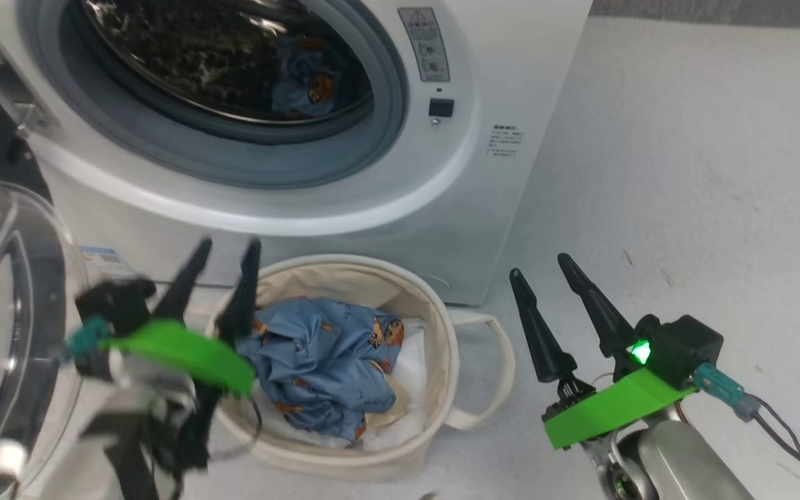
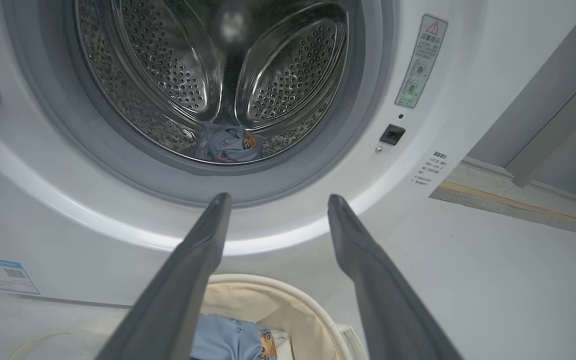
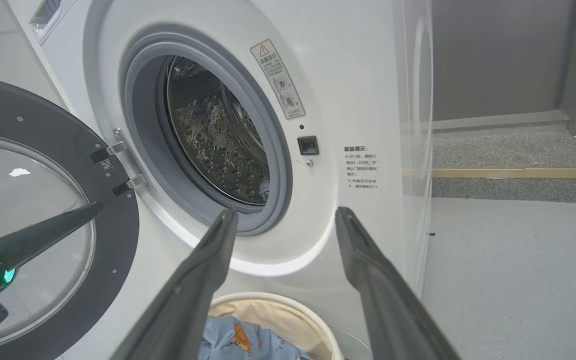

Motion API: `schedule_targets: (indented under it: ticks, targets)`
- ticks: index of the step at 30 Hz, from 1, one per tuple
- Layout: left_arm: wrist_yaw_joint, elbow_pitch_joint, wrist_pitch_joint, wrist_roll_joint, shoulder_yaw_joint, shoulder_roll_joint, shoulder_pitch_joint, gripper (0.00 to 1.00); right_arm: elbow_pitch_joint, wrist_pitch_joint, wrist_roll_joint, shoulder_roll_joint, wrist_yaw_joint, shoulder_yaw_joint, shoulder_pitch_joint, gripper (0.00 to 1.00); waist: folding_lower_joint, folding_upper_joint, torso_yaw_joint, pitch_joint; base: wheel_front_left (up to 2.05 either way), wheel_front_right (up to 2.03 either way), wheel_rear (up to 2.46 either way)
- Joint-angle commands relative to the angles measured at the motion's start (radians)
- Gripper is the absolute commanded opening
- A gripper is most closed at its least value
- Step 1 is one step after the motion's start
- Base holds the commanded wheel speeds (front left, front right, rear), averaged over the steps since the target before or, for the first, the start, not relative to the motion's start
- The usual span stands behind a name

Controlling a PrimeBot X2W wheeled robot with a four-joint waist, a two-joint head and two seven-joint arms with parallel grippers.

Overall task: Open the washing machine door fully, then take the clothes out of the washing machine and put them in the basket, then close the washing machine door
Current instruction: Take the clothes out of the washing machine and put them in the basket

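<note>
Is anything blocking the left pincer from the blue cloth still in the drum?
Nothing visible. The left pincer faces the open drum, the door is swung aside, and the cloth lies just past the grey seal.

- We see the washing machine door [image 1: 18, 326] cut off by the head view's left edge.
- The left gripper [image 1: 229, 244] looks blurred to us there, and it hides the near-left rim of the basket [image 1: 442, 326].
- We cannot read the warning label [image 2: 420, 62]; its print is too small.
- In both wrist views, the bottom edge cuts off the clothes [image 2: 228, 340].
</note>
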Motion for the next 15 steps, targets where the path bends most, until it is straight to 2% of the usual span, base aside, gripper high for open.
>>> schedule_targets:
  ticks: [1, 3, 10, 15]
  targets:
    - [-0.015, 0.008, 0.000, -0.026, 0.058, 0.006, -0.104, 1.00, -0.043, -0.001, -0.005, -0.001, 0.008, 0.018, -0.026, 1.00, 0.0000, 0.0000, -0.017, 0.025, 0.00, 0.00, 0.00]
    - [-0.042, 0.071, 0.011, -0.085, 0.087, -0.015, -0.158, 1.00, -0.052, 0.004, -0.008, -0.006, 0.008, 0.013, -0.029, 1.00, 0.0000, 0.0000, -0.034, 0.043, 0.00, 0.00, 0.00]
    - [-0.096, 0.297, 0.048, -0.174, 0.121, -0.013, -0.355, 1.00, -0.099, 0.024, -0.019, -0.012, 0.008, 0.001, -0.032, 1.00, 0.0000, 0.0000, -0.108, 0.111, 0.00, 0.00, 0.00]
    - [-0.109, 0.415, 0.091, -0.262, 0.136, -0.011, -0.492, 1.00, -0.139, 0.028, -0.022, -0.008, 0.008, 0.022, -0.037, 1.00, 0.0000, 0.0000, -0.149, 0.178, 0.00, 0.00, 0.00]
